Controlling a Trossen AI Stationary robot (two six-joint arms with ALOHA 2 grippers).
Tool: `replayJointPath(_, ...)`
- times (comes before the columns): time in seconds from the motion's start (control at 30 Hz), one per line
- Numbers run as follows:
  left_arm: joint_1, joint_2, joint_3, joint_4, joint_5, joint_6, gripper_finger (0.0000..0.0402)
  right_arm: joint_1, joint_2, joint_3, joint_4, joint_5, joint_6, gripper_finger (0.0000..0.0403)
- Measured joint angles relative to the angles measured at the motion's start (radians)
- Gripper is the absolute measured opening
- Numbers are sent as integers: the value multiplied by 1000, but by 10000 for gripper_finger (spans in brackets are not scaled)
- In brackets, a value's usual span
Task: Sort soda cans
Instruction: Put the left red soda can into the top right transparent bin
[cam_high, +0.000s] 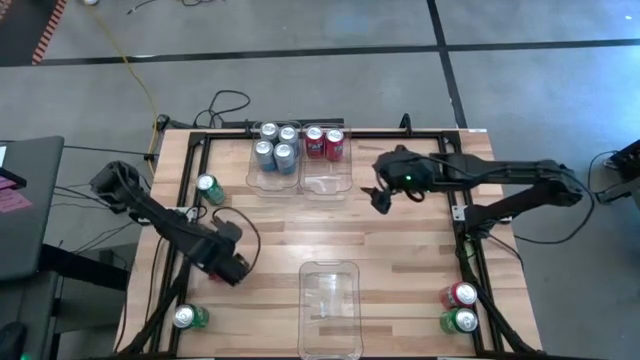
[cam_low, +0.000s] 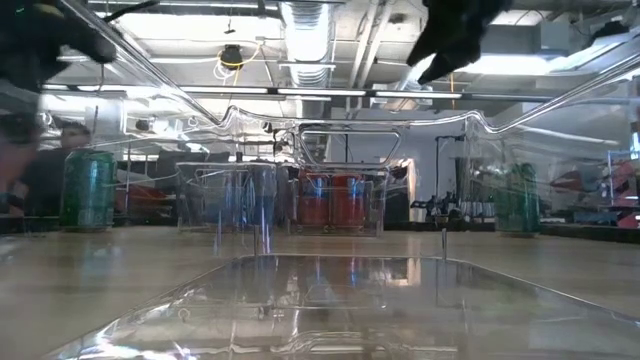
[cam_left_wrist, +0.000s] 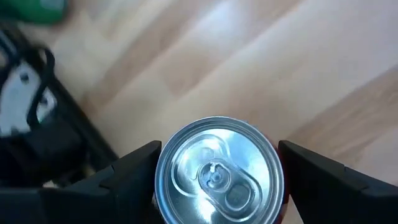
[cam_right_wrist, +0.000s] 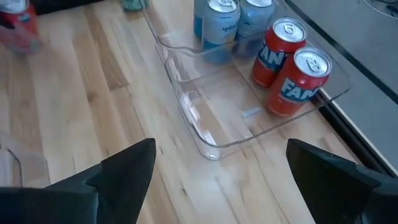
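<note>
My left gripper (cam_high: 226, 266) is over the table's left part, shut on a red soda can (cam_left_wrist: 217, 171) whose silver top faces the wrist camera. My right gripper (cam_high: 382, 200) hangs open with nothing in it, just right of the far bins. Several silver-blue cans (cam_high: 275, 146) stand in the far left bin (cam_high: 262, 182). Two red cans (cam_right_wrist: 289, 59) stand in the bin beside it (cam_right_wrist: 211, 146). Loose cans stand upright on the table: a green one (cam_high: 208, 187) at far left, a green one (cam_high: 190, 317) at near left, and a red one (cam_high: 461, 294) and a green one (cam_high: 460, 320) at near right. My left gripper pinches the red can between its two fingers (cam_left_wrist: 134, 171), one on each opposite side of the wall just under the rim (cam_left_wrist: 281, 202). The fingers point steeply down from above. The can stays upright; whether its base is off the table is hidden.
An empty clear bin (cam_high: 330, 335) lies at the near middle, right of my left gripper. A black frame (cam_high: 470, 250) runs along the table's edges. Bare wood lies between the far bins and the near bin.
</note>
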Motion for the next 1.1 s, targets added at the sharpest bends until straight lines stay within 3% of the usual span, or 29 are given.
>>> replayJointPath(0.27,154,-7,118,6,-208,211,301,5,-42,-127,76,-2,58,379)
replayJointPath(0.4,237,-7,139,62,-262,350,301,0,-32,-175,125,-1,80,379)
replayJointPath(0.7,459,-5,162,337,-277,744,298,0,-34,-265,292,-2,96,379)
replayJointPath(0.93,616,4,303,432,-179,986,296,0,-34,-286,277,-2,98,379)
replayJointPath(1.1,725,42,426,472,-172,1115,296,0,-34,-287,260,-2,98,379)
